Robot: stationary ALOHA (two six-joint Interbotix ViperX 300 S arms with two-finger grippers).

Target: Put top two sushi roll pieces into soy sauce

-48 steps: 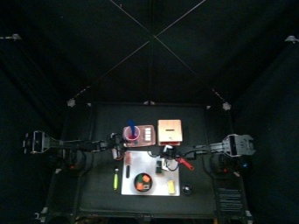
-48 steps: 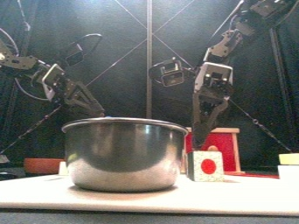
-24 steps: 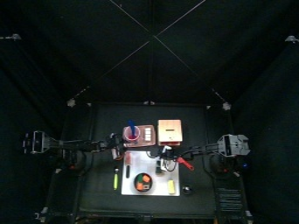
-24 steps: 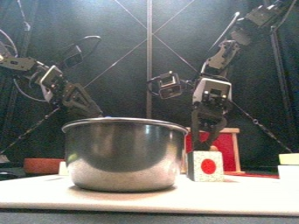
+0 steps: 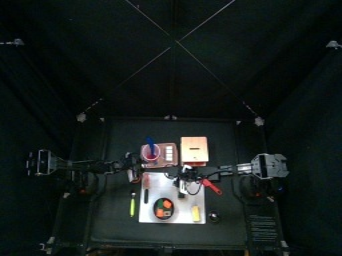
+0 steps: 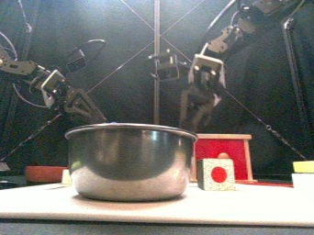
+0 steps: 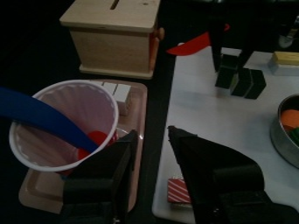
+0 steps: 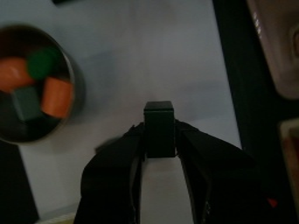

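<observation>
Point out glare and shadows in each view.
Top view: only the white mat is lit amid darkness. Front view: bright streaks gleam on the steel pot. Right wrist view: the right gripper, holding a sushi roll piece, shadows the mat beside it.

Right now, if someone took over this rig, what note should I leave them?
Right gripper: shut on a dark sushi piece, held above the white mat.
Left gripper: open, empty, over the tray with the cup.
More dark pieces stand on the mat.
Done: one piece picked up.
Left: put it in the soy sauce, then a second. I cannot tell which dish holds the sauce.
</observation>
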